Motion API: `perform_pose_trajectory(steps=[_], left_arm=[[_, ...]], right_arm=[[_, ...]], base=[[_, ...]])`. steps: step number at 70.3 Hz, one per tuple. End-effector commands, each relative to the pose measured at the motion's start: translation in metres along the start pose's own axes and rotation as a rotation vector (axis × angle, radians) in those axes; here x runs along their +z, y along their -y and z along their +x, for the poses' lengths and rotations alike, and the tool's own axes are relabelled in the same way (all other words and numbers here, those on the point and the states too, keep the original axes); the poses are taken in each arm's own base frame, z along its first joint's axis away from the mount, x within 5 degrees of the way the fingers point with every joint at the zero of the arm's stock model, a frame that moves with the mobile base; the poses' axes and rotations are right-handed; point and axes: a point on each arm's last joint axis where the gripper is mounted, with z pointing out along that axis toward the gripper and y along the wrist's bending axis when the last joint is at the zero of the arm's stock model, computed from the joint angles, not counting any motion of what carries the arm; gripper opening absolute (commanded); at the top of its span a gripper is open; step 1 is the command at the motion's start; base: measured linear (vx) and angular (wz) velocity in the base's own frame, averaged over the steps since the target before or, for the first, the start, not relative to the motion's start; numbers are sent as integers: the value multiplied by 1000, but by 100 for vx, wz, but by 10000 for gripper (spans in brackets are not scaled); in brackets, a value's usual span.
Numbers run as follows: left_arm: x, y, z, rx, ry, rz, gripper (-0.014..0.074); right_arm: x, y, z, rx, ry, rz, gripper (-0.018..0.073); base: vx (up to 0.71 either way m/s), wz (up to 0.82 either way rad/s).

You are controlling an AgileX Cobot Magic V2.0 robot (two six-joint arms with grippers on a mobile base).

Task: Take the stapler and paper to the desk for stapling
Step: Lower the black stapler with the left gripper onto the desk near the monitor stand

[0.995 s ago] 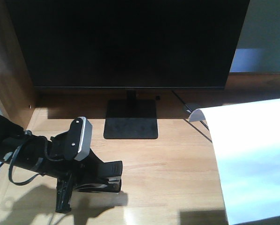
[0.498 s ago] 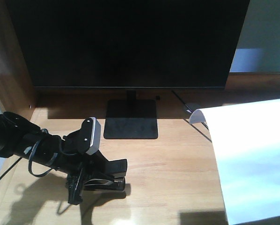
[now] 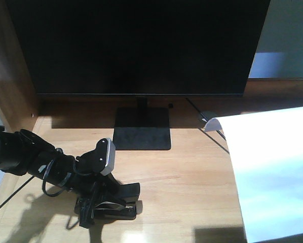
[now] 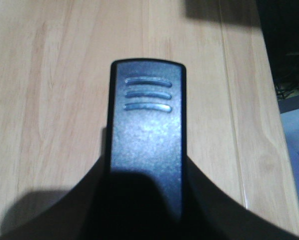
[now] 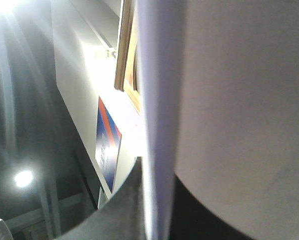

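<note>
Left claw [image 4: 144, 215] clamping ribbed black stapler [image 4: 147, 130], right claw [image 5: 157, 212] pinching thin white paper [image 3: 273, 172]

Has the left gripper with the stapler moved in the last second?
Yes. The left gripper, holding the stapler, has shifted right and nearer the front edge of the desk. It is now below the left corner of the monitor stand.

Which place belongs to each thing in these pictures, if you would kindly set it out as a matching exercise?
Things:
1. stapler
2. paper
3. monitor stand

Places:
A. right side, one corner curled
B. back middle of the desk
C. front left, in the left claw

Pairs: 1-C, 2-A, 3-B
</note>
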Motion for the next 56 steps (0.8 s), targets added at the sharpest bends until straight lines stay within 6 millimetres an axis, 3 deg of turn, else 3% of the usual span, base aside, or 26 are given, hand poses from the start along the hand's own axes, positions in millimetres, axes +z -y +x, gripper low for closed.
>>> perform_pose_trajectory(steps=[1,18,30,56], left_arm=[[-11,-1,-22,30,94,-20,3],[-11,-1,-21,32,87,-20,22],[-11,-1,-21,32,85,-22,92],[-11,-1,-21,24,85,-21,424]], right_arm=[[5,-7,-4,-13,20,-50,-7],[5,-7,-4,-12,21,-50,-7],[5,-7,-4,-12,21,-50,-7],[5,-7,-4,-12,21,-50,-7]], base=[[0,0],[0,0],[0,0],[0,0]])
